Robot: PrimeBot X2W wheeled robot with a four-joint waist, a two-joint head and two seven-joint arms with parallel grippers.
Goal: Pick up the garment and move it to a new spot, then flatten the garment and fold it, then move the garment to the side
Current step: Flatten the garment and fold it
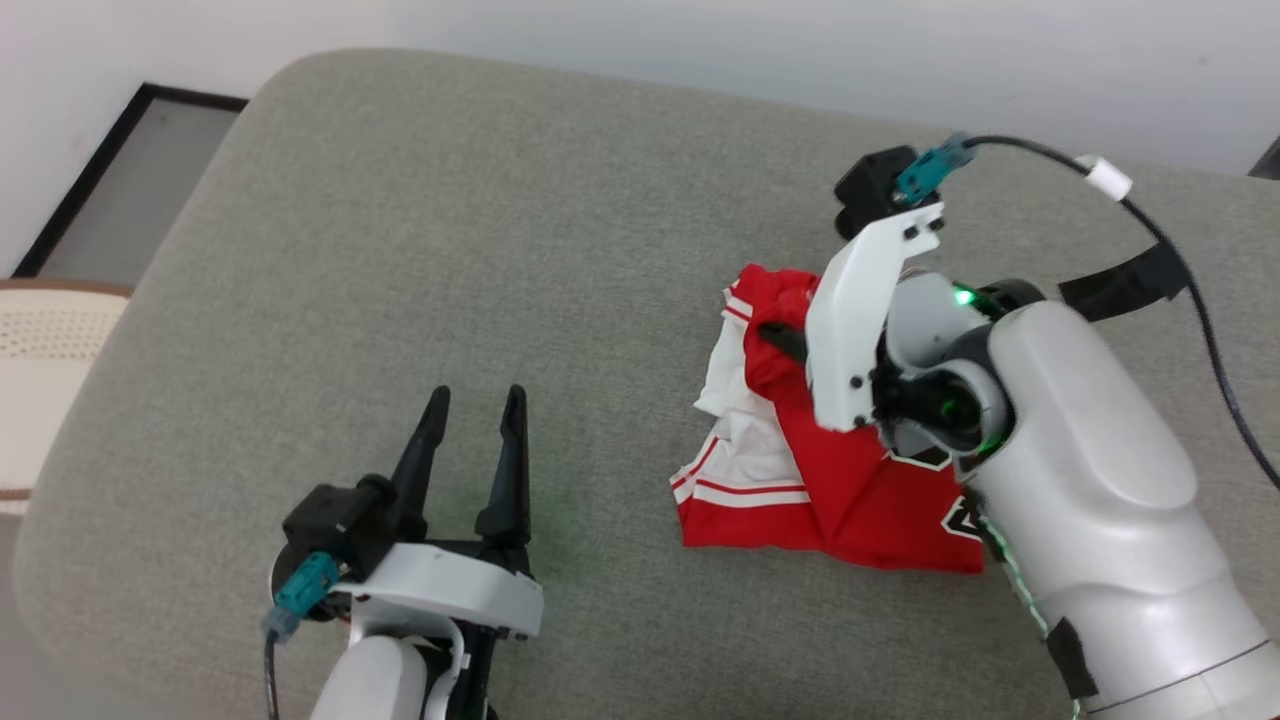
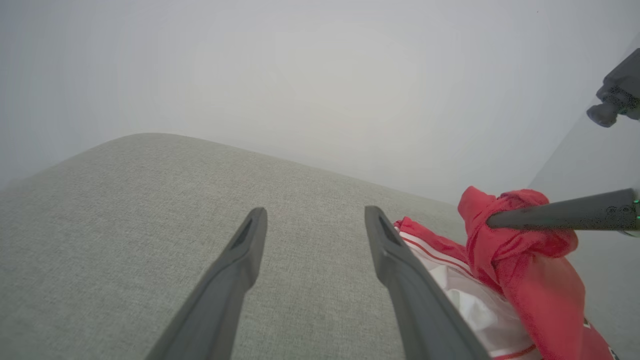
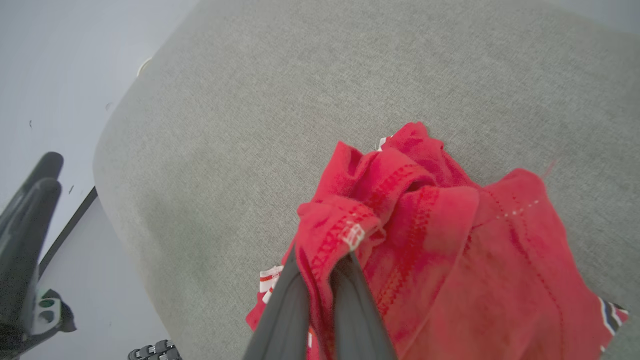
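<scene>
The garment lies crumpled on the right half of a grey upholstered surface, red with white sleeves and striped trim. My right gripper is shut on a bunched red fold at the garment's top, which stands raised above the rest. From the right wrist, its fingers pinch a stitched hem of the garment. My left gripper is open and holds nothing, well above the surface to the left of the garment. Seen from its own wrist, the left gripper has the garment to its right.
The grey surface has rounded corners and drops off at its left edge. A cream woven object and a dark-framed panel lie beyond that edge. A white wall runs behind. A black cable loops off my right wrist.
</scene>
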